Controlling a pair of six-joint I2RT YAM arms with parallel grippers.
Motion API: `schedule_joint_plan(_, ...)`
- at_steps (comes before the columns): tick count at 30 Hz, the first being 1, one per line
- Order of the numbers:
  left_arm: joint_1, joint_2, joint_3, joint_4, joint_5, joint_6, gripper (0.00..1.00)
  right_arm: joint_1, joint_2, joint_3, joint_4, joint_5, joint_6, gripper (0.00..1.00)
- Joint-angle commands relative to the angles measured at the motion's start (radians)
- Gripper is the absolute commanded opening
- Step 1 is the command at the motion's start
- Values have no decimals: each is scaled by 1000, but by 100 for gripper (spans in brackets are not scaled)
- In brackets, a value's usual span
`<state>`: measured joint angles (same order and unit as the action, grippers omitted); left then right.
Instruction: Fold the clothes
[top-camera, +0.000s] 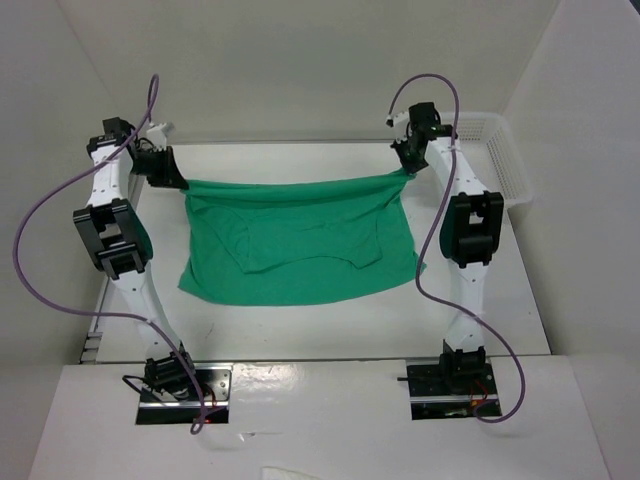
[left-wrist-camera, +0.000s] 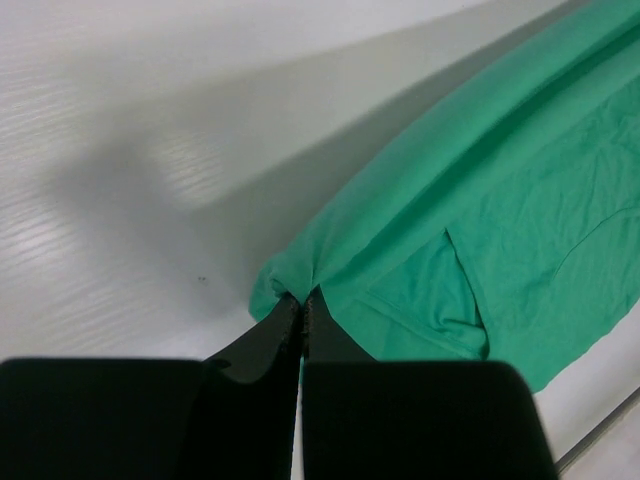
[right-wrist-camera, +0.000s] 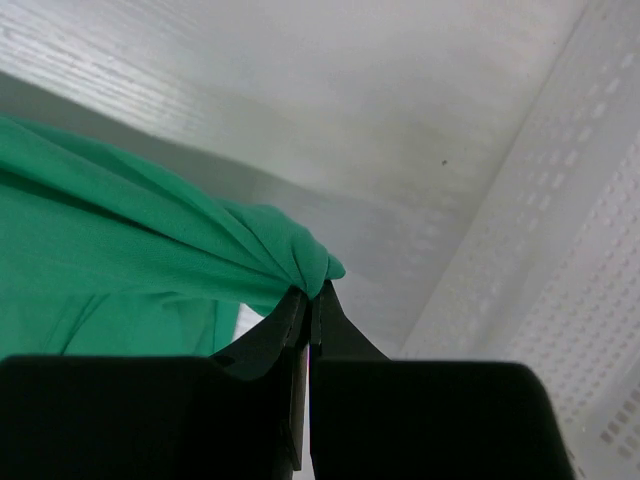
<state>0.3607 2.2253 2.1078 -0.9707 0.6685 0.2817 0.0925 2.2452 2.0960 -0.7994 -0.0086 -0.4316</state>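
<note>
Left gripper (top-camera: 165, 172) and right gripper (top-camera: 408, 165) each pinch a far corner of the thin emerald-green fabric T-shirt (top-camera: 300, 245), apparently mid-fold; next, release both corners.

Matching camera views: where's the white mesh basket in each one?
Top external: white mesh basket at far right, just beyond the right tool.
Left wrist: not in view.
Right wrist: its perforated wall fills the right side.
Shared landmark: green T-shirt, in all three views; the corner pinched by the right tool lies nearest the basket.
</note>
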Motion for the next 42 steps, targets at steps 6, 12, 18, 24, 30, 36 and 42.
schedule_joint_plan(6,-32,140,200,-68,8,-22,0,16,229,318,-67,32,19,0)
schedule_joint_plan(12,-32,308,463,-219,28,-22,3,38,344,492,-90,61,28,0)
schedule_joint_plan(18,-32,335,483,-197,63,-27,70,38,398,571,-69,61,91,51)
schedule_joint_plan(24,-22,334,551,-197,43,-36,100,47,318,572,-58,94,122,83)
schedule_joint_plan(30,-3,220,459,-197,12,-81,100,47,185,467,-58,85,122,86)
schedule_joint_plan(36,-3,211,338,-206,10,-90,100,36,165,423,-127,4,122,82)
schedule_joint_plan(42,-3,267,324,-206,0,-111,100,26,174,423,-146,-36,122,82)
